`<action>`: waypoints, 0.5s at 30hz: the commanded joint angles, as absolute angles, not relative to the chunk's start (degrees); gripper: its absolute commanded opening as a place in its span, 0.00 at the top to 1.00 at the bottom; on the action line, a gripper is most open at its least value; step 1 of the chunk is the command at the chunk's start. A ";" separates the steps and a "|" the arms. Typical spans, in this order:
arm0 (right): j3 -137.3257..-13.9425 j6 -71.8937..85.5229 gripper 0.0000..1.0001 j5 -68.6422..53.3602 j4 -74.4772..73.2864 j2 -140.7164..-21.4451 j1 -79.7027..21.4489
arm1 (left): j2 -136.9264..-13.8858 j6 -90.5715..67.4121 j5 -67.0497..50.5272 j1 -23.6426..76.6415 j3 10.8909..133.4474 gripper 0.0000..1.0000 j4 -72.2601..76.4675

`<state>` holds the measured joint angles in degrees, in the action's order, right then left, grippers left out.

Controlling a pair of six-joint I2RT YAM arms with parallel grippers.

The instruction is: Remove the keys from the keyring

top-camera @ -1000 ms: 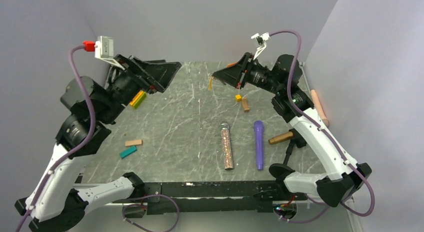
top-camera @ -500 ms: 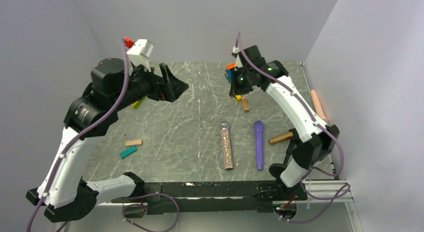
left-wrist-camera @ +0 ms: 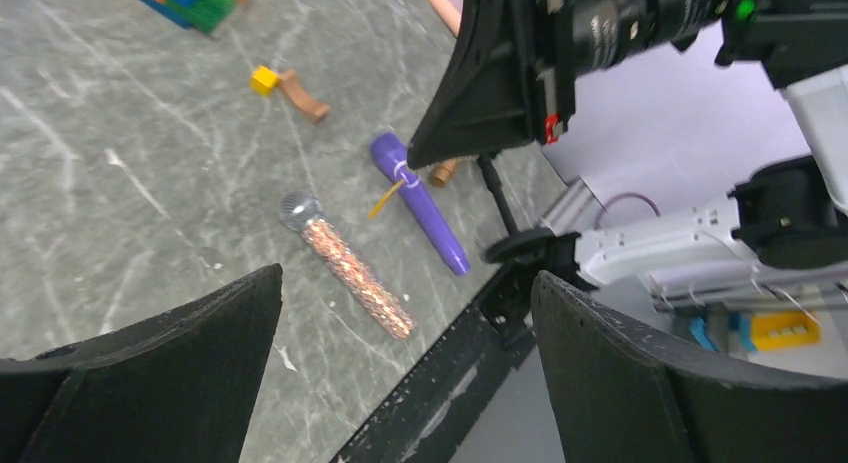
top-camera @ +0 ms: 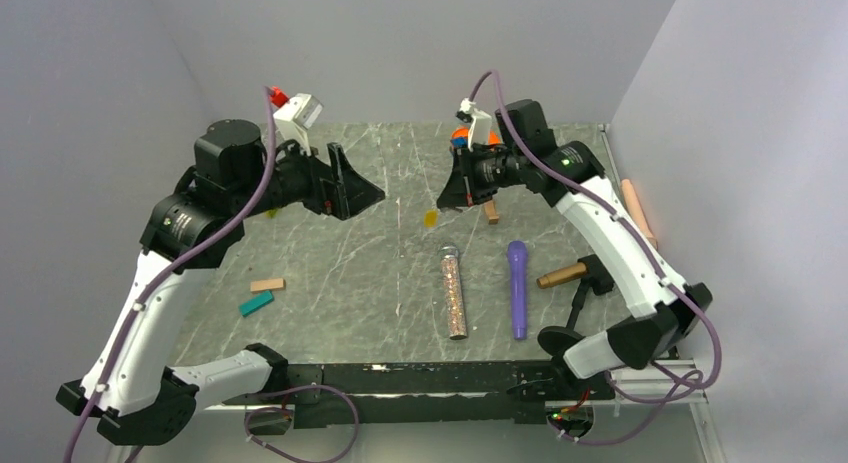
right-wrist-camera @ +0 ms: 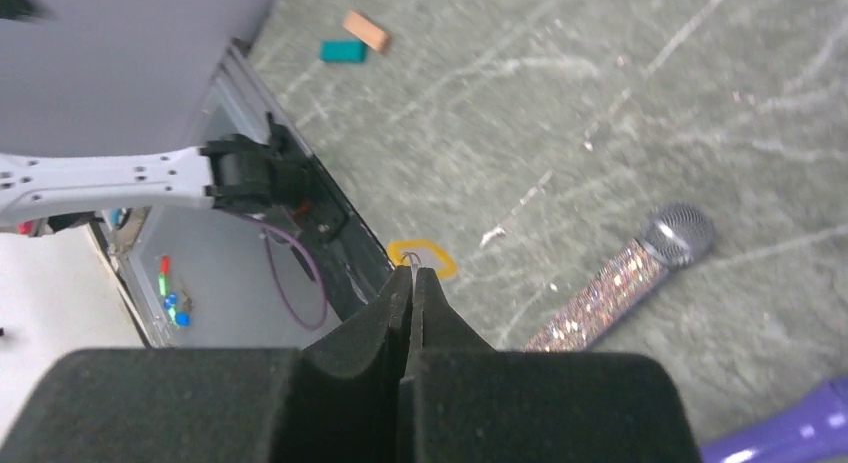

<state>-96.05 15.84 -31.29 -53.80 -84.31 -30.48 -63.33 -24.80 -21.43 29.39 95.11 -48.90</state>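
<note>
Currently: 1 right claw (top-camera: 443, 200), pressed together on the thin keyring (right-wrist-camera: 412, 269); 1 yellow key (top-camera: 431, 219) tag dangling from it just below the tip, above the tabletop (top-camera: 330, 273). 1 left claw (top-camera: 358, 180), spread wide, holding nothing, raised opposite, apart from the key tag.

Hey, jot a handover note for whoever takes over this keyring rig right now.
Left gripper: open, empty, raised, facing the right one.
Right gripper: shut on the keyring, held above the table.
Things: a yellow triangular frame dangles below it; no separate keys can be made out.
Done: keyring lifted.
To do: bring the open gripper in, probably to pull the keys off.
</note>
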 commanded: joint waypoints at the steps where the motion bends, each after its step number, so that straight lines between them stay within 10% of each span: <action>1: -95.64 15.86 1.00 -37.20 -44.09 -80.39 -30.55 | -62.35 -27.94 -34.79 28.69 90.02 0.03 -37.30; 15: -92.74 17.60 1.00 -45.60 -32.96 -74.08 -30.54 | -69.16 -31.64 -47.17 28.21 89.95 0.30 -26.28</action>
